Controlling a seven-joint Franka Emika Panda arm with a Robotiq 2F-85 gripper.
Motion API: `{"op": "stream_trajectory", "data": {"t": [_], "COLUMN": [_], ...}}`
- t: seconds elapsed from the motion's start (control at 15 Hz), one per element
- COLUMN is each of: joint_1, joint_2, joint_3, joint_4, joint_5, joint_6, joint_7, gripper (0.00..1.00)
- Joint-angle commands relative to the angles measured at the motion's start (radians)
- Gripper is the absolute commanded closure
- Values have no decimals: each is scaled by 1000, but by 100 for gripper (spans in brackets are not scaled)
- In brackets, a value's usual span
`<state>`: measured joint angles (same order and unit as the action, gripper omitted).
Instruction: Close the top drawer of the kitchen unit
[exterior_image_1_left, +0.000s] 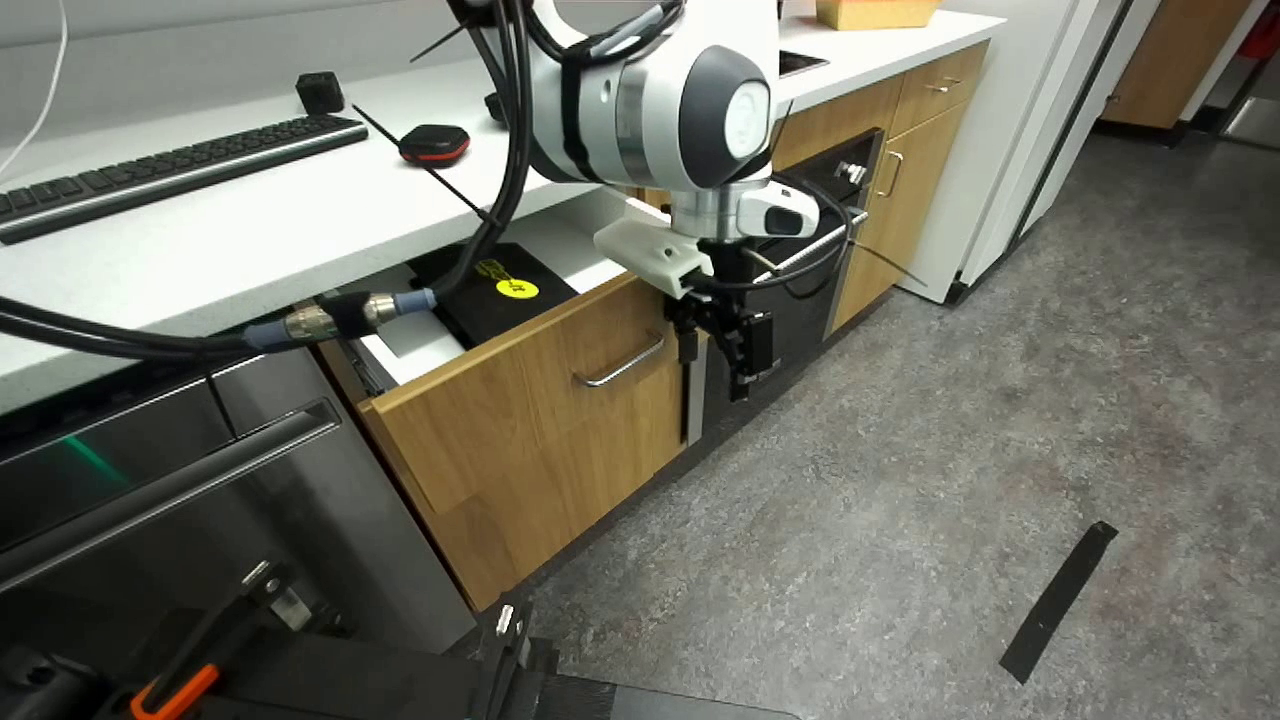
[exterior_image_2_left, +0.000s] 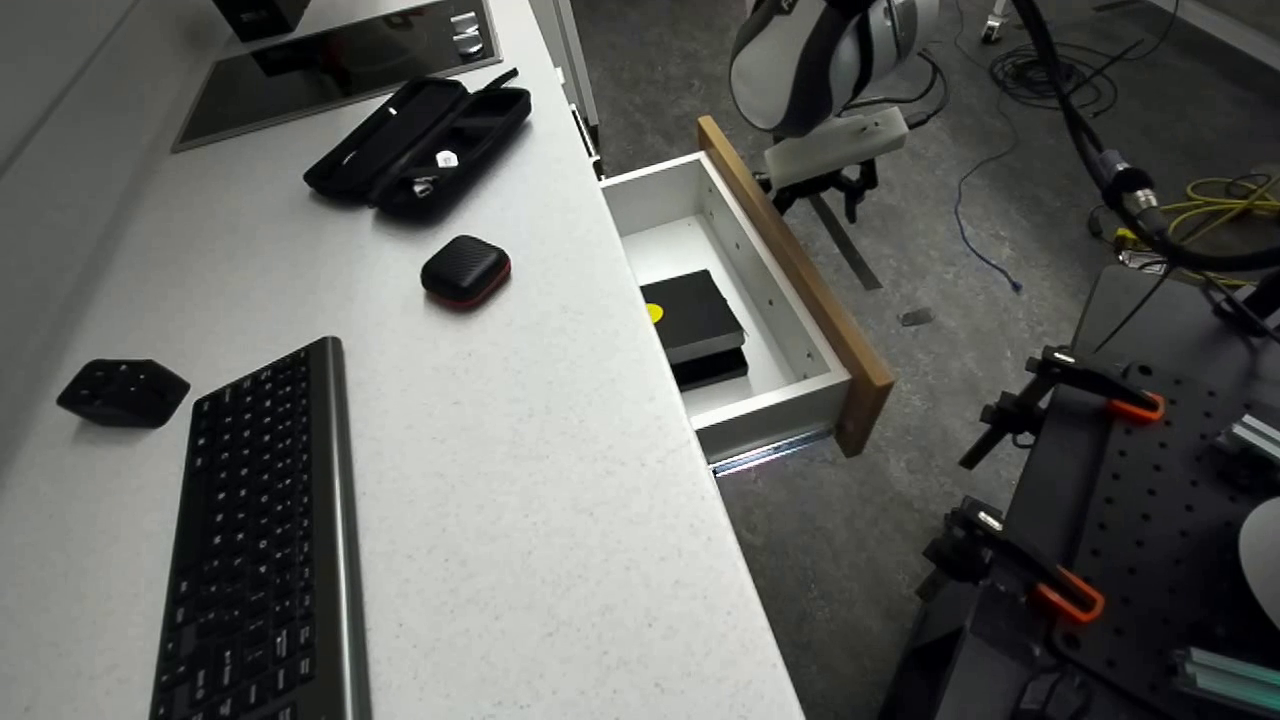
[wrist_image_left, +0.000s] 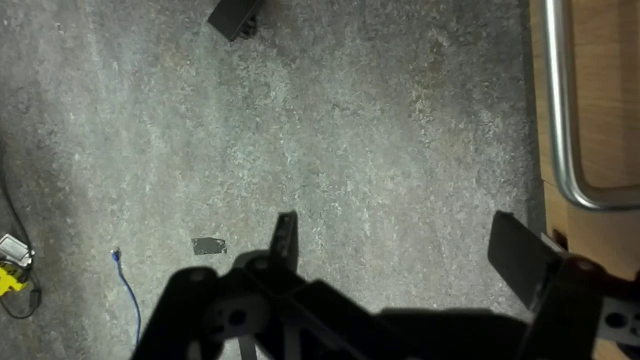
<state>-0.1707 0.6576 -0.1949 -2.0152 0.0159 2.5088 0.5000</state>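
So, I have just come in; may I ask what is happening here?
A robot arm is at the top drawer of the kitchen unit, seemingly to close it. The drawer stands pulled out, with a black box inside. The arm's jaws, open and empty, are in front of the drawer, near its handle; any contact is unclear.

Drawer front (exterior_image_1_left: 530, 405) — smooth wood

Looking down from higher than the jaws, in an exterior view, we've got the outer face of the top drawer (exterior_image_1_left: 525, 400). And here, high over the worktop (exterior_image_2_left: 520, 480) in an exterior view, peering along it, jaws past the drawer! Both exterior views share drawer, keyboard (exterior_image_2_left: 255, 540), arm (exterior_image_1_left: 650, 120). Wrist view: tight in above the spread jaws, facing straight down to the floor (wrist_image_left: 360, 150).
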Motion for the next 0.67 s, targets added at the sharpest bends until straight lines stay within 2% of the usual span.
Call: {"op": "stream_trajectory", "data": {"t": [0.0,0.33,0.6], "joint_1": [-11,1,15], "joint_2": [68,107,130], "joint_3": [45,102,155], "joint_4": [106,200,290], "joint_5": [107,161,168], "joint_6": [-24,-87,-202], "joint_7": [-76,-156,-201], "gripper": [0,0,0]}}
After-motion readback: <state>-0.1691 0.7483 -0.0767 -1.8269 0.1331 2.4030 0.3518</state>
